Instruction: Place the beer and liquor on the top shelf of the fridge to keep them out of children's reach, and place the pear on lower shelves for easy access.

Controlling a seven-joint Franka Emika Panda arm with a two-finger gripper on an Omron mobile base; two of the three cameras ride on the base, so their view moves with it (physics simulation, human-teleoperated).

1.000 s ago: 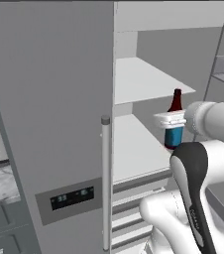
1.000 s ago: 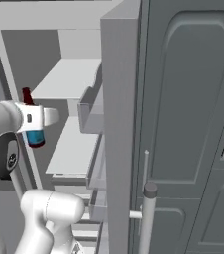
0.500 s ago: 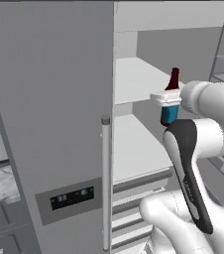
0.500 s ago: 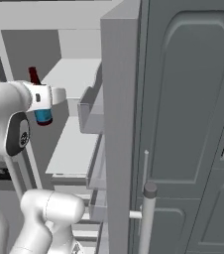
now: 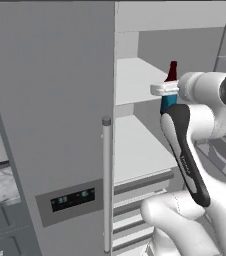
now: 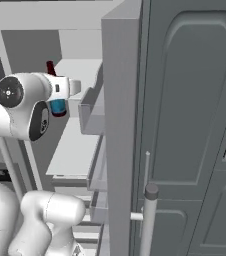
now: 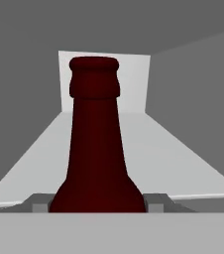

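The gripper [image 5: 166, 90] is closed on the beer [image 5: 170, 87], clamping the bottle around its blue-labelled body, with the dark neck standing up above the hand. In the left base view the bottle sits upright, raised in front of the open fridge [image 5: 60, 100], near the front edge of the top shelf [image 5: 135, 80]. In the right base view the beer [image 6: 55, 95] hangs beside the grey door bin [image 6: 90, 112], apart from it, with its base looking lower than that shelf's front edge. The hand view looks up along the neck [image 7: 94, 144] into the white interior, where the top shelf [image 7: 183, 158] runs back to the rear wall, and small grey finger pads [image 7: 156, 201] show at either side of the bottle's shoulder.

The beer is probably glass: stiff, smooth, likely slippery, and breakable if it drops or knocks the shelf edge. It is tall and slim, so it should tip easily if set down tilted or released before its base is flat. A full bottle would carry most of its weight low, so the hold on the wide labelled body seems sound; the label may give better friction than bare glass, and the narrow neck would be a poorer place to grip. Whether the base clears the shelf's front edge I cannot tell
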